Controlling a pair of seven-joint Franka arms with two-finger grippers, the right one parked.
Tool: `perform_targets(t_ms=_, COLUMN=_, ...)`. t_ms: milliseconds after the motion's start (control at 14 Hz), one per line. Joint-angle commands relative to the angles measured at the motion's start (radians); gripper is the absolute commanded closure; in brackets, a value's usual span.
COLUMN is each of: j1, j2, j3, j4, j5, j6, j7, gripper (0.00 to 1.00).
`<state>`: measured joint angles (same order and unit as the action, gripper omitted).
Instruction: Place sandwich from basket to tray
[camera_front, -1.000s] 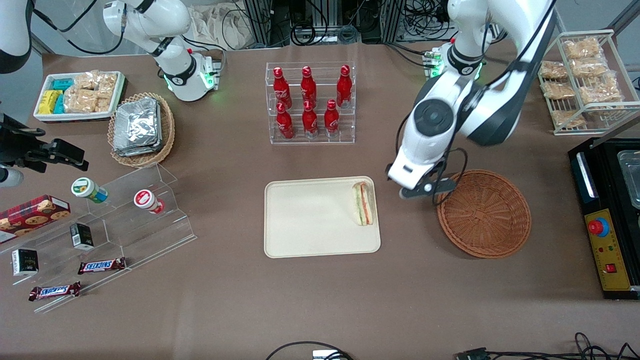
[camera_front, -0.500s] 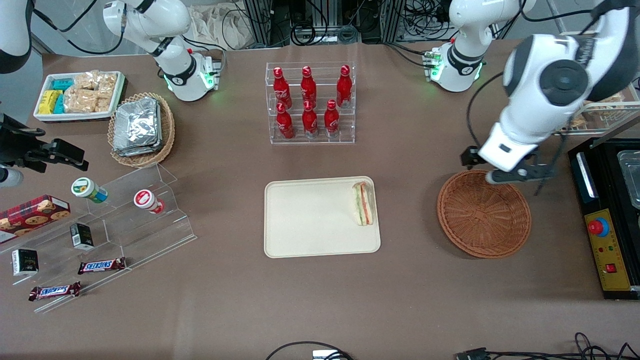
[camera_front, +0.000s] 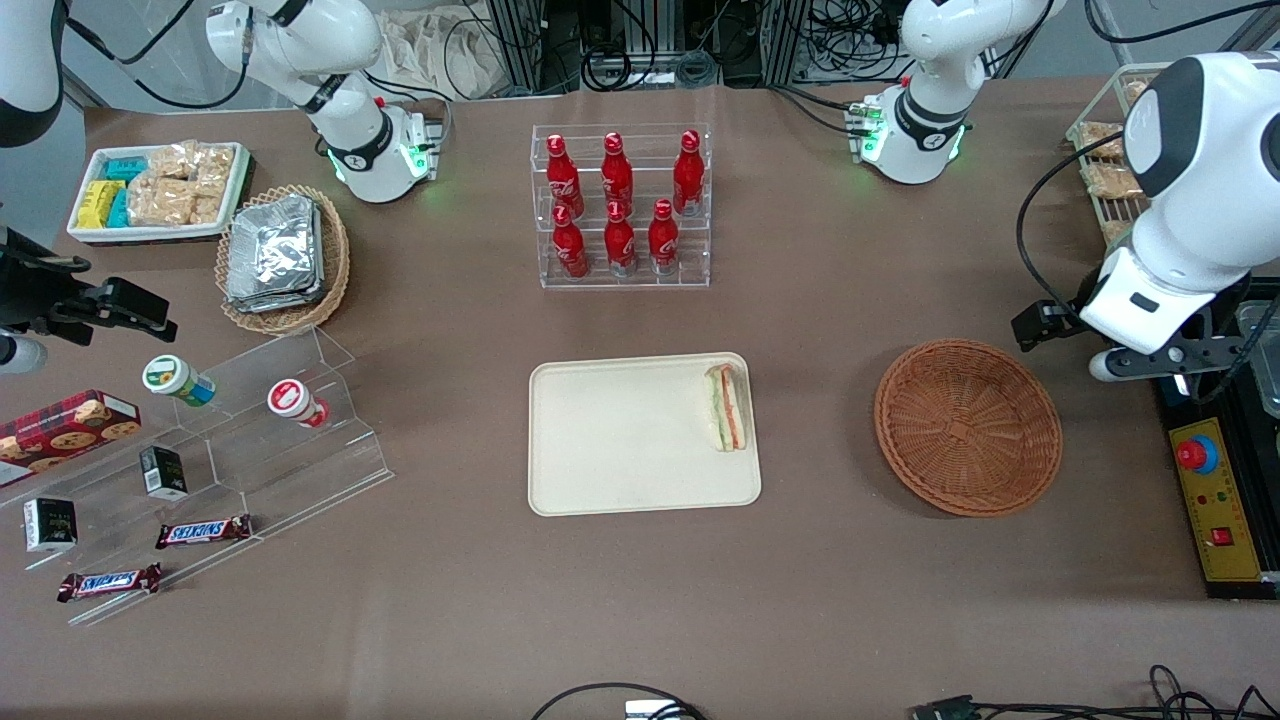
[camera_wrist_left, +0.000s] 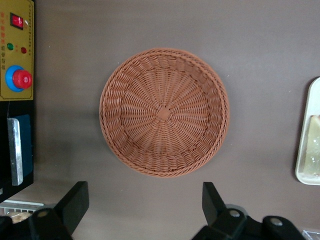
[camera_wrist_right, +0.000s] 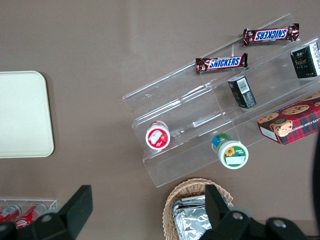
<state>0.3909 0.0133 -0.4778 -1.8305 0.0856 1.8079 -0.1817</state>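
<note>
— What does the sandwich (camera_front: 727, 407) look like?
— A small wedge of pale bread with green and orange-red layers, in what seems to be clear wrap, though the wrap is hard to make out. It lies on the tray (camera_front: 620, 440), against the rim at the working arm's end; the wrist view catches only a pale sliver of it (camera_wrist_left: 314, 152).

— And the basket (camera_front: 967, 426)?
— Round, reddish-brown wicker, with nothing in it. It sits on the brown table (camera_front: 640, 600), well apart from the tray, toward the working arm's end.

— Where is the gripper (camera_wrist_left: 145, 202)?
— Raised above the table, off the basket's rim and near the black control box (camera_front: 1215, 440) with its red button (camera_front: 1193, 453). Its two fingers (camera_wrist_left: 75, 202) stand wide apart, holding nothing.

— Anything else close to the tray?
— A clear rack of red bottles (camera_front: 620, 205) stands farther from the front camera than the tray. Nothing lies between tray and basket.
</note>
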Motion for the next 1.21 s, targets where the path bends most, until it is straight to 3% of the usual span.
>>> perform_targets(t_ms=0, j1=0.011, j2=0.076, j3=-0.016, j4=0.106, j5=-0.012, j6=-0.071, j7=-0.002, gripper=0.0)
perform_targets(t_ms=643, j1=0.005, j2=0.07, j3=-0.005, j4=0.122, j5=-0.03, j6=-0.114, j7=-0.004, gripper=0.0)
perform_targets(t_ms=714, j1=-0.033, j2=0.068, j3=0.049, j4=0.122, j5=-0.032, j6=-0.117, j7=-0.001, gripper=0.0)
perform_targets(t_ms=929, j1=-0.347, j2=0.048, j3=0.383, j4=0.119, j5=-0.058, j6=-0.119, j7=0.011, gripper=0.0)
perform_targets(t_ms=1000, j1=-0.403, j2=0.045, j3=0.456, j4=0.116, j5=-0.069, j6=-0.119, j7=0.048, gripper=0.0)
perform_targets(t_ms=1143, j1=-0.409, j2=0.049, j3=0.466, j4=0.123, j5=-0.07, j6=-0.131, j7=0.093, gripper=0.0)
